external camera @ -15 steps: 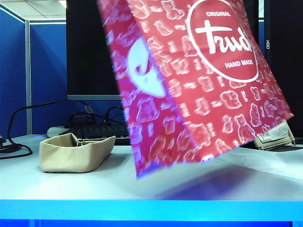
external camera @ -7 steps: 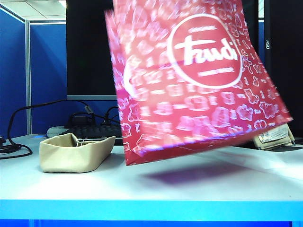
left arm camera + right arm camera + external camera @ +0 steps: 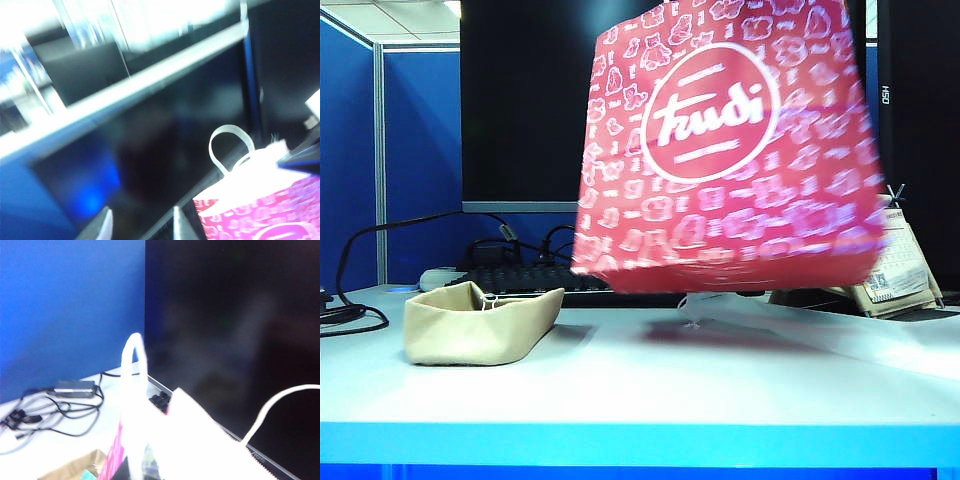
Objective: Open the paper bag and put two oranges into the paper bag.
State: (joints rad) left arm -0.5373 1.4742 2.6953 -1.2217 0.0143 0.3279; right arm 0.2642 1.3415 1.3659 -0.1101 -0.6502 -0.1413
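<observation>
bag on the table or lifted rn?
Lifted. The paper bag hangs tilted above the table, a gap and shadow beneath its bottom edge. The grippers are not visible in the exterior view.

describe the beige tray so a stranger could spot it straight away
Start at the white table in the exterior view and look to its left side, in front of the keyboard. The tray is low, soft and beige, unlike the tall red paper bag beside it.

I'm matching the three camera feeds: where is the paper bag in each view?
Exterior view: paper bag fills the upper centre-right, hanging above the table.
Left wrist view: its printed top edge sits in the lower right corner.
Right wrist view: its top edge crosses the bottom centre.
Shared landmark: the white cord handle.
</observation>
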